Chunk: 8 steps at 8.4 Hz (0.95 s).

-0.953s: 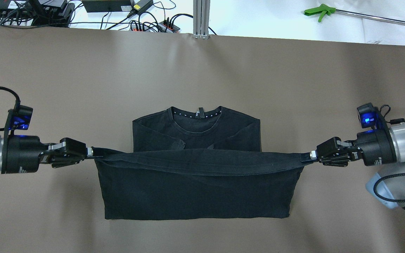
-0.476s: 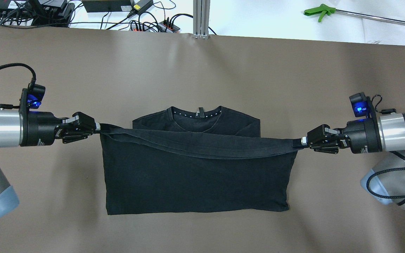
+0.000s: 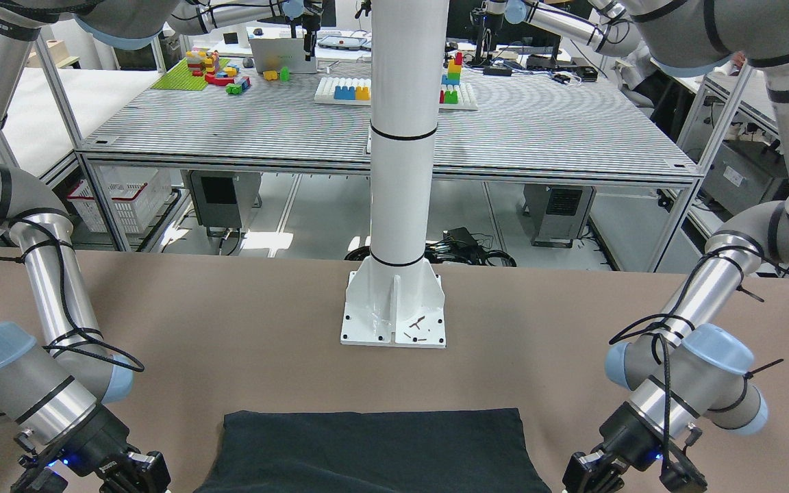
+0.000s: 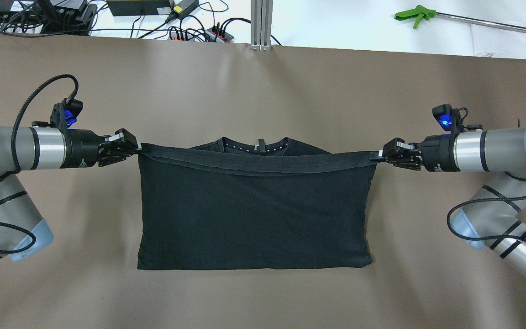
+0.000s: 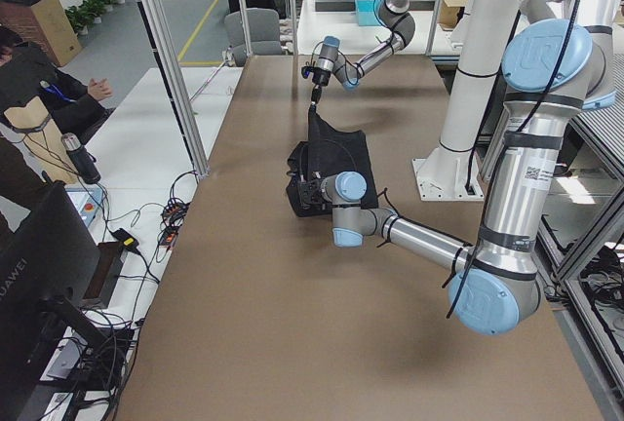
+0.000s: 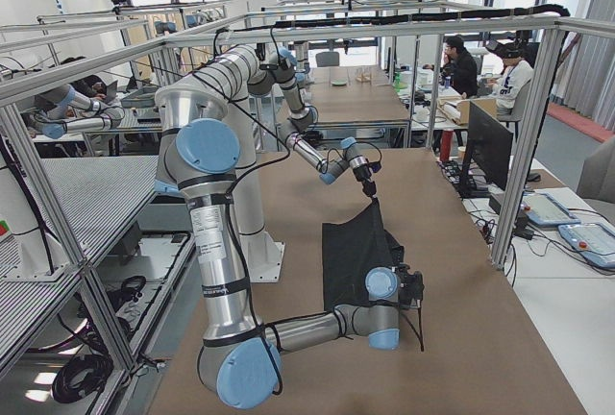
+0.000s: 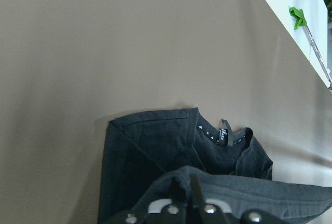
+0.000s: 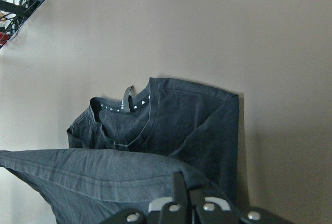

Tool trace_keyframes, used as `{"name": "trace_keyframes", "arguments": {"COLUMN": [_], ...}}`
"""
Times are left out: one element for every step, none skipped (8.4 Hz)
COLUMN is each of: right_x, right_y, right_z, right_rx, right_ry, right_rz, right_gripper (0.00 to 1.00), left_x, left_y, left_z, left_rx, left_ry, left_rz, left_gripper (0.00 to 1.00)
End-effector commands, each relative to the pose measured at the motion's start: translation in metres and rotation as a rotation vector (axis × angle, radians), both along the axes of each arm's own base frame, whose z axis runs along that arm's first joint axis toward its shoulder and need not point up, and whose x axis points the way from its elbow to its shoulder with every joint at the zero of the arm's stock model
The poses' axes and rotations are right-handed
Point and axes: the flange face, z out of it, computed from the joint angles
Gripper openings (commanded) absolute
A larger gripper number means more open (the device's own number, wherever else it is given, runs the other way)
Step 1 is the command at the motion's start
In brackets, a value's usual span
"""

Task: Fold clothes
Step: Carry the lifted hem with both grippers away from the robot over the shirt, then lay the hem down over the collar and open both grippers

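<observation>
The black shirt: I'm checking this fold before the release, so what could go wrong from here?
1. The left tool and right tool pinch only the hem corners of the black shirt, stretched taut; a corner could slip out.
2. The left corner appears about level with the right, but if either gets ahead, the fold may land skewed across the collar.

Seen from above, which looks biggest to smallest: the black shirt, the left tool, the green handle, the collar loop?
Largest: black shirt.
Then left tool, then green handle.
Smallest: collar loop.
</observation>
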Motion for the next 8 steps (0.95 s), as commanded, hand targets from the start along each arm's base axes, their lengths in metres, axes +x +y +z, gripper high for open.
{"name": "trace_keyframes", "arguments": {"right_x": [-0.004, -0.004, -0.004, -0.006, -0.008, -0.011, -0.013, -0.015], "right_y": [-0.007, -0.007, -0.007, -0.009, -0.012, -0.014, -0.015, -0.014], "right_z": [0.018, 0.018, 0.018, 0.013, 0.003, -0.008, -0.014, -0.015], "right_rx": [-0.007, -0.007, -0.009, -0.005, -0.004, -0.002, -0.005, 0.0], "right_ry": [0.03, 0.03, 0.031, 0.025, 0.014, 0.002, 0.0, 0.0], "right_rz": [0.011, 0.011, 0.011, 0.011, 0.012, 0.01, 0.009, 0.004], "right_gripper": [0.0, 0.0, 0.0, 0.0, 0.0, 0.0, 0.0, 0.0], "left_x": [0.008, 0.008, 0.008, 0.01, 0.011, 0.012, 0.011, 0.007], "left_y": [-0.009, -0.01, -0.011, -0.012, -0.014, -0.015, -0.013, -0.008], "left_z": [0.028, 0.032, 0.032, 0.028, 0.015, 0.002, -0.004, -0.011], "left_rx": [-0.018, -0.011, -0.013, -0.011, -0.007, 0.007, 0.016, 0.029], "left_ry": [-0.051, -0.066, -0.067, -0.061, -0.039, -0.021, -0.01, 0.003], "left_rz": [-0.001, 0.0, -0.003, 0.0, -0.003, 0.0, 0.009, 0.012], "left_gripper": [0.0, 0.0, 0.0, 0.0, 0.0, 0.0, 0.0, 0.0]}}
